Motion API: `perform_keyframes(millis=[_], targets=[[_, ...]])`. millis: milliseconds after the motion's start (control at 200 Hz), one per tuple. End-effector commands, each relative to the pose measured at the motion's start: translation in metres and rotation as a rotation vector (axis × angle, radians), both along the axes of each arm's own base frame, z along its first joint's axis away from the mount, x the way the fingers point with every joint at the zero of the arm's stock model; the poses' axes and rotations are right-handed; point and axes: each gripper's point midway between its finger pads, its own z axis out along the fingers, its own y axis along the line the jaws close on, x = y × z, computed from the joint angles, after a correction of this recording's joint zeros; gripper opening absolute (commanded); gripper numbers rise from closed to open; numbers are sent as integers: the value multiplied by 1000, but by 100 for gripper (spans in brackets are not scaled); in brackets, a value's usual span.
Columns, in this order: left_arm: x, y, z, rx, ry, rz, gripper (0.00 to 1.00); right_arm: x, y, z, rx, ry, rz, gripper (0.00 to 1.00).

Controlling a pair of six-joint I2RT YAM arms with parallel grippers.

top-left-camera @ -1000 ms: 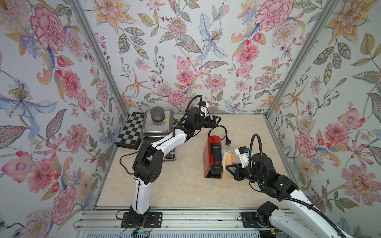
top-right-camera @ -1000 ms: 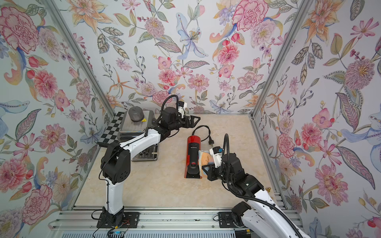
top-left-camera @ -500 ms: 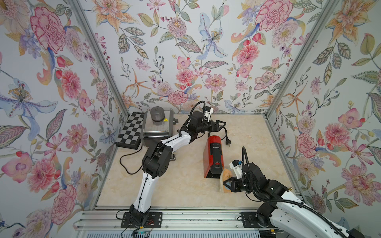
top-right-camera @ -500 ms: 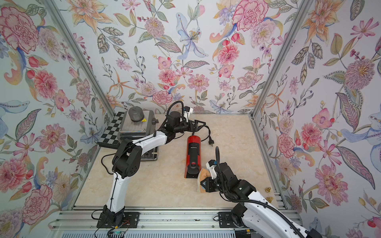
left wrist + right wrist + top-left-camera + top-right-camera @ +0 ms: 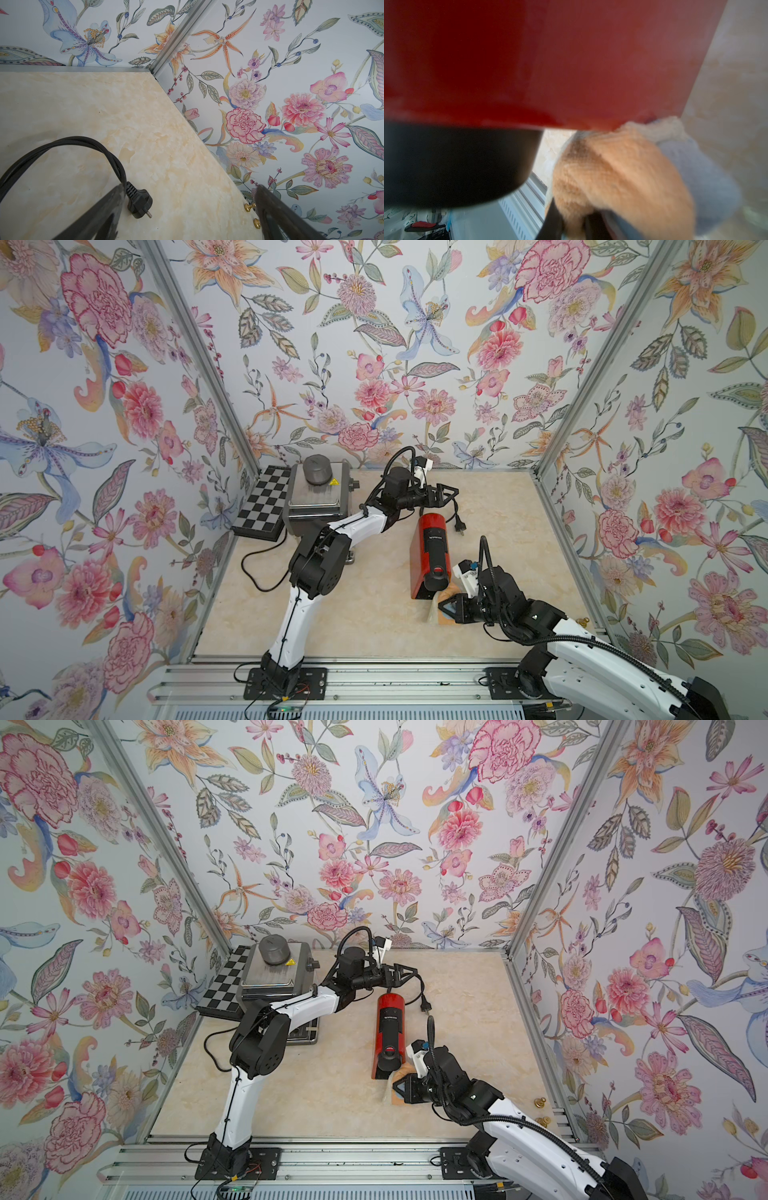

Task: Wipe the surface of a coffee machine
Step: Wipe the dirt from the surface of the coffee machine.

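Two arms in view, one doing the work. Right gripper is clenched on the orange cloth, which bunches out past its fingertips. The coffee machine stands on the bench right ahead of that gripper, cloth sandwiched between the two. In the right wrist view the cloth meets the lower edge of the red body, next to the black front part, so we read it as contact low on the machine's front end, on the gripper-facing side.

Left gripper is released, jaws wide apart, holding nothing. It hovers past the machine's rear end, with the plug and a loop of cord lying on the bench below it.

Progress, our judgement:
- cloth pickup: done
- wiping: under way, currently at the low front corner
- top, rear and the side facing away from the right gripper: no cloth on them now, and we can't tell whether they're already covered
- no visible dirt or streaks in either top view, so cleanliness gives us no cue

We'd call it mid-task, with most of the surface unconfirmed
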Motion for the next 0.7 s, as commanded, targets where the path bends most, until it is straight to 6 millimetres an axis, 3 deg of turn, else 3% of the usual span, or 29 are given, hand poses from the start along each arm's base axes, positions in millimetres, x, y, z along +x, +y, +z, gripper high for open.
perform_keyframes(millis=[0, 225, 485, 695], targets=[[-12, -3, -8, -9, 20, -29, 99, 24, 15, 24, 97, -99, -29, 0], [-20, 3, -6, -14, 20, -27, 99, 46, 3, 28, 111, -135, -108, 0], [-27, 10, 0, -15, 17, -16, 99, 71, -27, 35, 125, -174, -206, 0], [-33, 18, 5, -22, 19, 5, 99, 89, -31, 46, 117, -214, -205, 0]])
